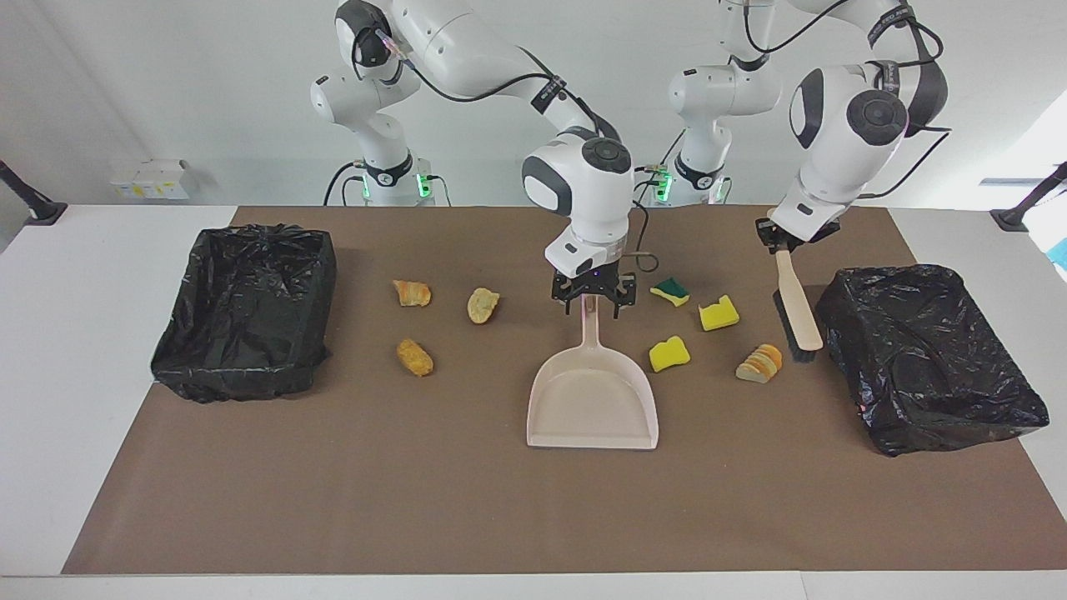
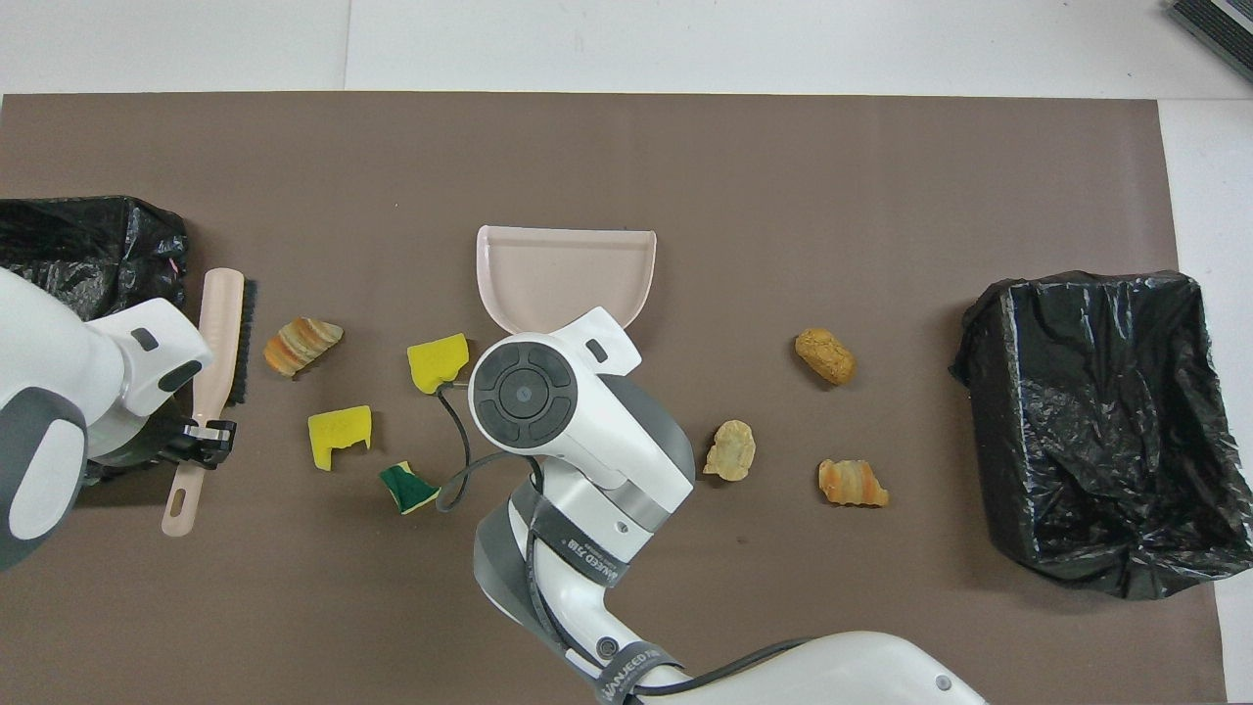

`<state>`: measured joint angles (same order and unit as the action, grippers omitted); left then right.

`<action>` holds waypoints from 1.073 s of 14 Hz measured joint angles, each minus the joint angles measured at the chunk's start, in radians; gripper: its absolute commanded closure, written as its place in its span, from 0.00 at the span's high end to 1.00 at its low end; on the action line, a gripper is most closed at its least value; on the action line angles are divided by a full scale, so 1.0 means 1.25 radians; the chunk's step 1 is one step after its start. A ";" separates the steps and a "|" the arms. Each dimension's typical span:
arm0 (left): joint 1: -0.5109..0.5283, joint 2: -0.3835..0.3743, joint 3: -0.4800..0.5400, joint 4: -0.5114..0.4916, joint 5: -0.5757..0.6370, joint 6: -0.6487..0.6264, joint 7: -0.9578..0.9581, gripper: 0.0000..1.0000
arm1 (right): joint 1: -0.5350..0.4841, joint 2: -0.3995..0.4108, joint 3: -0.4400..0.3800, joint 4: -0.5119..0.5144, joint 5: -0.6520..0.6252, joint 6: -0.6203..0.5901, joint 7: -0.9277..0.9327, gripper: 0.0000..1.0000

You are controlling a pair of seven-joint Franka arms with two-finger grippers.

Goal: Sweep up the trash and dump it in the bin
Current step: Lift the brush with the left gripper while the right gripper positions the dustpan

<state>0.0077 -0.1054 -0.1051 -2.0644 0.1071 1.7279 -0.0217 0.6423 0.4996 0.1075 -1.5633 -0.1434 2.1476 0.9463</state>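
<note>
Clock read from overhead, robots at 6. The brown counter (image 1: pixel 417 500) has one black-bagged bin (image 1: pixel 925 358) at 9 and another bin (image 1: pixel 246 308) at 3. The beige dustpan (image 1: pixel 592 400) lies flat mid-counter, mouth to 12, handle to 6. The right gripper (image 1: pixel 593 304) sits low over that handle, jaws spread on either side of it. The left gripper (image 1: pixel 775 242) has its jaws pinching the brush (image 1: pixel 796 304), which is tilted between the 9 o'clock bin and the trash. The trash is all loose on the counter: green-topped sponge (image 1: pixel 670 291), two yellow sponges (image 1: pixel 718 313) and sliced bread (image 1: pixel 760 363) around 8 of the pan, and three pastry bits (image 1: pixel 483 305) around 4.
</note>
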 measured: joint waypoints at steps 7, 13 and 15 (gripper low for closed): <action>0.011 0.077 -0.009 0.031 0.037 0.020 0.036 0.00 | 0.004 0.011 0.000 -0.028 -0.019 0.007 -0.018 0.70; 0.011 0.108 -0.012 0.031 0.046 0.078 0.036 0.00 | 0.004 0.004 -0.001 -0.027 -0.021 0.005 -0.027 0.06; 0.011 0.118 -0.010 0.031 0.047 0.124 0.036 0.00 | 0.004 0.003 -0.001 -0.027 -0.021 0.004 -0.049 0.00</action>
<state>0.0218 0.0422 -0.1175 -2.0259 0.1660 1.8834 0.0234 0.6475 0.5031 0.1061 -1.5970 -0.1698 2.1522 0.8853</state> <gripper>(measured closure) 0.740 0.670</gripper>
